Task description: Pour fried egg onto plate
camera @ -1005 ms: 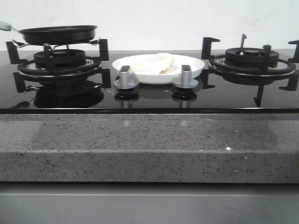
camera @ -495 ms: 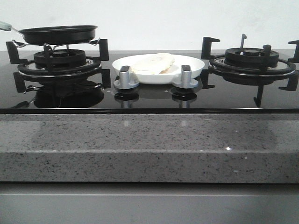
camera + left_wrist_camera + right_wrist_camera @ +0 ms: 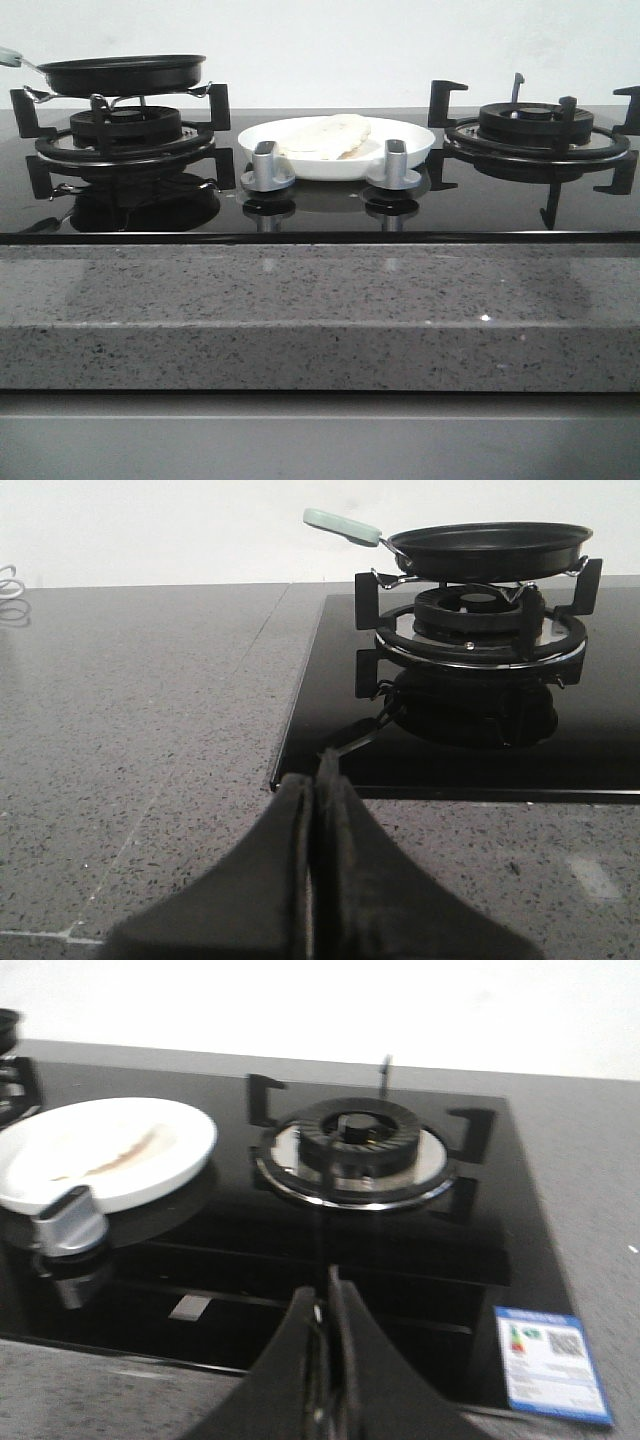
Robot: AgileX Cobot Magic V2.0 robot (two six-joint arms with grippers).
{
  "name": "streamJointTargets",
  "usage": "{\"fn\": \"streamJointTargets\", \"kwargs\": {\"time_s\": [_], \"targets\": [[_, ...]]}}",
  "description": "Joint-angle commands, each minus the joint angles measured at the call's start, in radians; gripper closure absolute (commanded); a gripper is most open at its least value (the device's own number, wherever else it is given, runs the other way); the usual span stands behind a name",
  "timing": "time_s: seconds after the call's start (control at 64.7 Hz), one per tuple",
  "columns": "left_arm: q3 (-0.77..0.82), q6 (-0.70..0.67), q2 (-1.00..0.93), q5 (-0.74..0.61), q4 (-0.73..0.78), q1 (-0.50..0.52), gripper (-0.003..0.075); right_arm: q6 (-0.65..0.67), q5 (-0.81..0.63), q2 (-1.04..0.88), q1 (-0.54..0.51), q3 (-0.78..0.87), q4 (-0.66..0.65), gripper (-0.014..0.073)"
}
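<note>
The fried egg (image 3: 325,137), pale cream and flat, lies on the white plate (image 3: 410,148) in the middle of the hob; the right wrist view shows the plate (image 3: 160,1165) with the egg (image 3: 110,1155) blurred on it. The black frying pan (image 3: 122,73) rests on the left burner, and its pale green handle (image 3: 340,524) points away from the hob. My left gripper (image 3: 314,780) is shut with nothing in it, low over the grey counter left of the hob. My right gripper (image 3: 325,1295) is shut and empty, near the hob's front edge before the right burner. Neither gripper shows in the front view.
Two silver knobs (image 3: 267,168) (image 3: 392,166) stand in front of the plate. The right burner (image 3: 530,130) with its black grate carries nothing. A blue energy label (image 3: 550,1360) is stuck on the glass hob (image 3: 480,205). A grey speckled counter ledge (image 3: 320,310) runs along the front.
The whole front view has shifted a few pixels to the left. The pan, plate and egg keep their places relative to each other.
</note>
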Motion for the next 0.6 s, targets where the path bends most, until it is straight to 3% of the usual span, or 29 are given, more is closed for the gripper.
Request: {"fn": "streamJointTargets", "kwargs": {"time_s": [0.0,0.278,0.588], "targets": [[0.008,-0.011,-0.017,-0.078,-0.011,-0.005,0.0739,0.077,-0.113,-0.062,-0.036,0.047,-0.083,0.0652],[0.008,-0.011,-0.017,-0.078,-0.011,-0.005,0.0739,0.079,-0.109,-0.299,-0.097,0.263,-0.094,0.0652],[0.008,-0.011,-0.016,-0.078,-0.011,-0.005,0.0739,0.079,-0.012,-0.352,-0.096,0.261,-0.094,0.0652]]}}
